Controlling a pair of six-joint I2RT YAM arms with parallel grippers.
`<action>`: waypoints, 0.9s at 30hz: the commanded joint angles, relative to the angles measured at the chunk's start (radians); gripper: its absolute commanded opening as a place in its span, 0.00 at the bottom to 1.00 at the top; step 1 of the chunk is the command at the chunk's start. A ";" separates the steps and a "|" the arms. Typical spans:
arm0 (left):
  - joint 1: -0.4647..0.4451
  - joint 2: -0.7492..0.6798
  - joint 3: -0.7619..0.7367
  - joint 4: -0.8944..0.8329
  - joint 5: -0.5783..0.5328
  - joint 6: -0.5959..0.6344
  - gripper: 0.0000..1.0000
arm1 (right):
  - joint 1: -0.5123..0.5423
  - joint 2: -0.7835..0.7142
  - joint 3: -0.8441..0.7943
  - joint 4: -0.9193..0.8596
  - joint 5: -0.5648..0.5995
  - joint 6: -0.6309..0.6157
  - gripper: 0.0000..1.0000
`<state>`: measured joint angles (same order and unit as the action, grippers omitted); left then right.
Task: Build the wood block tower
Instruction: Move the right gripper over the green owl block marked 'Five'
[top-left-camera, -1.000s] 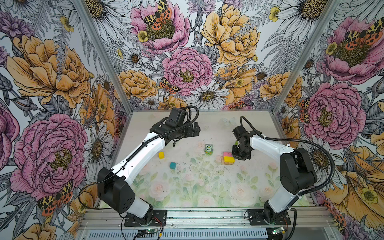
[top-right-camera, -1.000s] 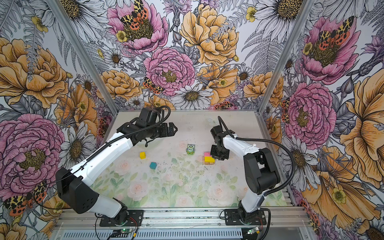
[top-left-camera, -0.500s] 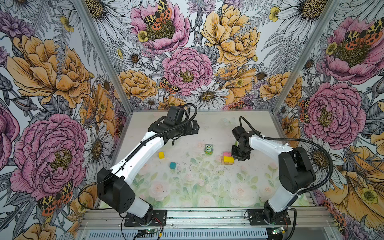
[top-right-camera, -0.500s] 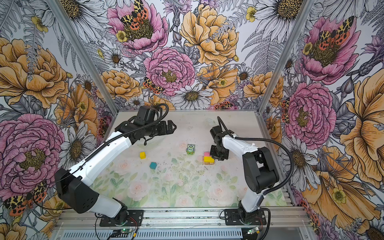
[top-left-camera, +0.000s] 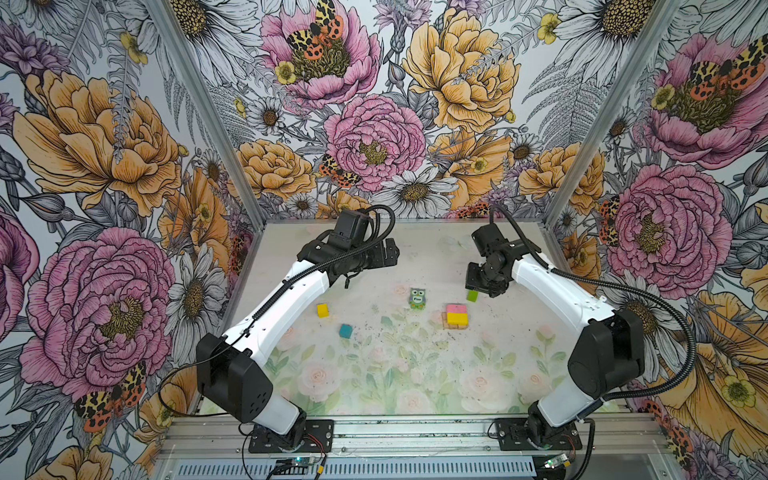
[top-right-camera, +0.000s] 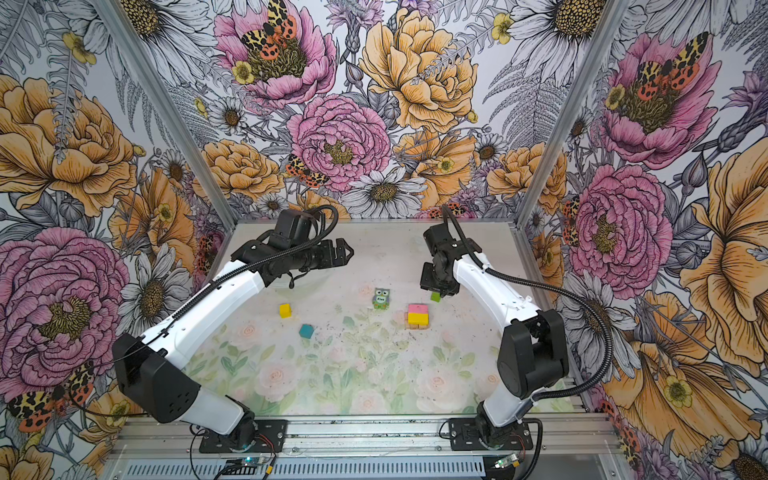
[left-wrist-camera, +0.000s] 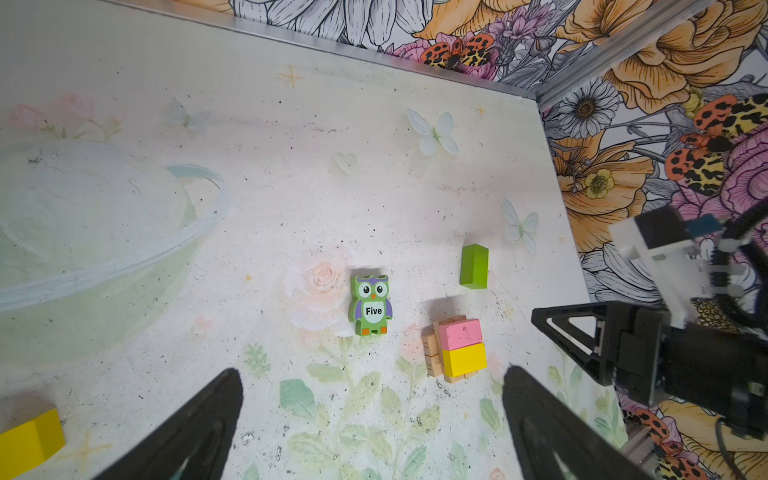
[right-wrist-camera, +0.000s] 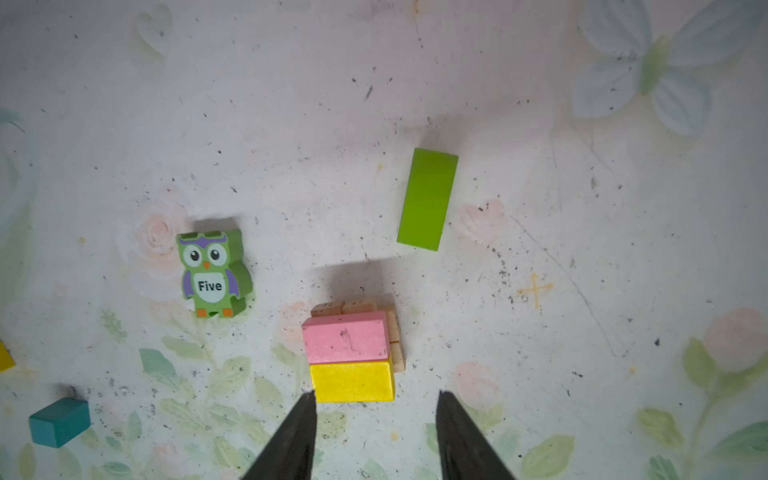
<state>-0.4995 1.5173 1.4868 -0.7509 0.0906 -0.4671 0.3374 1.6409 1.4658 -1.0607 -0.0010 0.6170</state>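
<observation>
Seen right of the table's (top-left-camera: 419, 386) middle: the wood block tower (top-left-camera: 456, 316), low, with tan bars (right-wrist-camera: 392, 328) lowest and a pink bar (right-wrist-camera: 344, 337) and a yellow bar (right-wrist-camera: 353, 381) laid side by side on top, touching along their long edges. Just beyond it toward the back wall, apart from it: a lime-green bar (right-wrist-camera: 427, 199), lying flat on the table. To the tower's left, near but not touching: an owl-printed piece (right-wrist-camera: 212, 274) marked "Five", face up. Farther left, well apart from the tower: a teal cube (top-left-camera: 345, 331) and a yellow cube (top-left-camera: 322, 310), loose on the table, near each other without touching. Hanging above the lime-green bar and partly hiding it in both top views: the right gripper (right-wrist-camera: 376, 395), jaws parted to a middling gap, nothing between them. High over the back left of the table, well away from every block: the left gripper (left-wrist-camera: 372, 374), jaws spread wide and empty.
</observation>
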 joint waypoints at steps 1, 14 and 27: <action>0.013 -0.034 -0.033 0.011 -0.024 0.021 0.99 | 0.026 0.051 0.089 -0.031 -0.005 -0.014 0.51; 0.194 -0.300 -0.263 0.012 -0.008 0.017 0.99 | 0.198 0.426 0.564 -0.142 0.001 0.019 0.66; 0.345 -0.388 -0.357 0.013 0.101 0.044 0.99 | 0.279 0.633 0.694 -0.215 0.058 0.093 0.93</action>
<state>-0.1669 1.1408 1.1336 -0.7517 0.1463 -0.4587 0.6102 2.2433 2.1334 -1.2469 0.0219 0.6815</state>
